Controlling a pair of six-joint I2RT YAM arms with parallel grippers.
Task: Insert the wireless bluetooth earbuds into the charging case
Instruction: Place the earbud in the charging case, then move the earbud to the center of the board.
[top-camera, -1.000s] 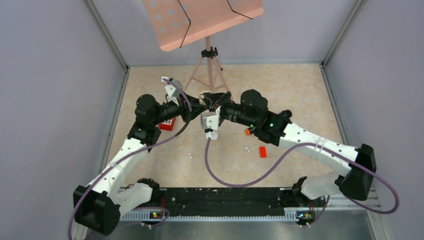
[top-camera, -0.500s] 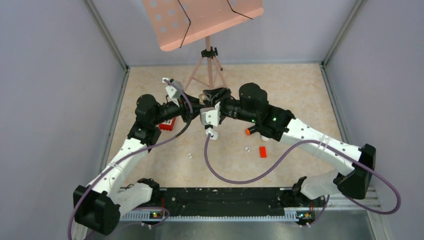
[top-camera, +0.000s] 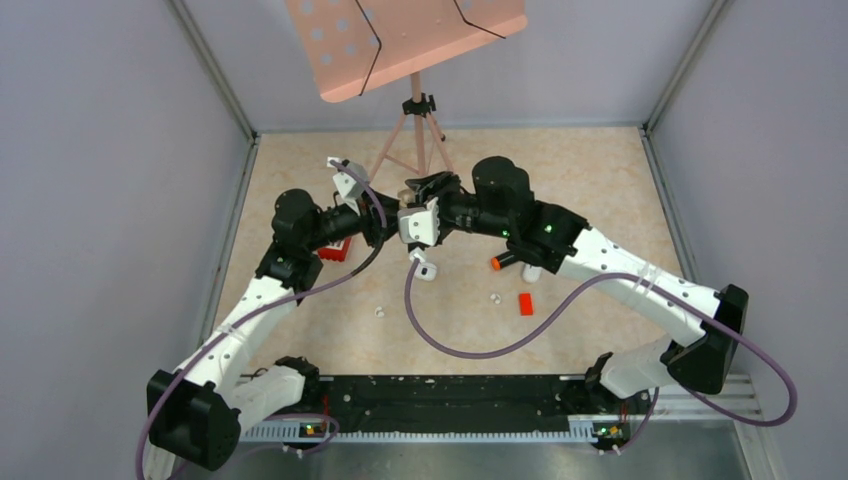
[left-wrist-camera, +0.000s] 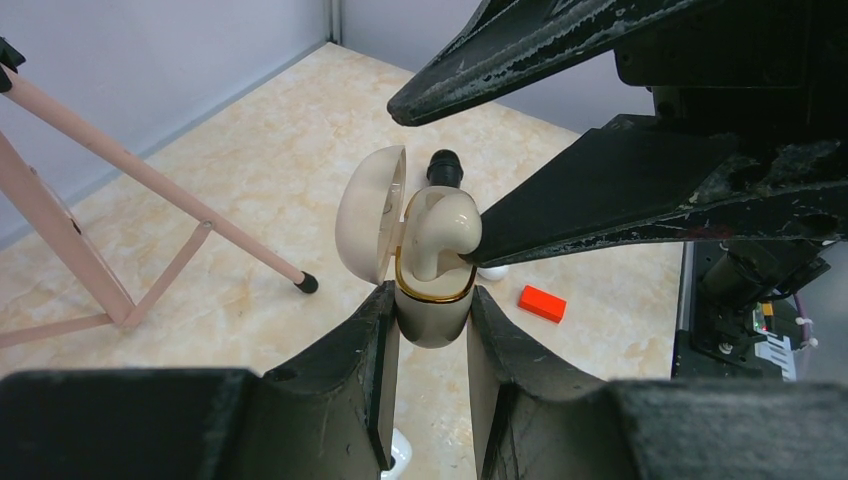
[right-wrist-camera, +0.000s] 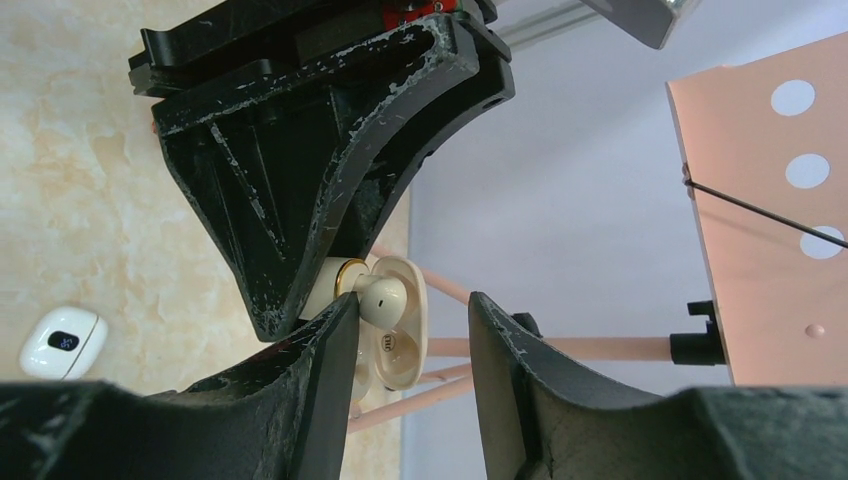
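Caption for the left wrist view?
Left pincer grips the open charging case; an earbud rests in it, right pincer open.

No brand or word can be read. A small dark screen with pale digits is seen on the white case (right-wrist-camera: 62, 343), low and to the left of the right gripper (right-wrist-camera: 410, 305); the digits are too blurred. A tiny dark mark inside the lid of the charging case (right-wrist-camera: 397, 350), between its fingers, is equally illegible.

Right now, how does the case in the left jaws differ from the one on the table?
The held case is cream, gold-rimmed; the table case is white, dark-windowed. The held case is open, holding an earbud; the table case is shut. Both are rounded.
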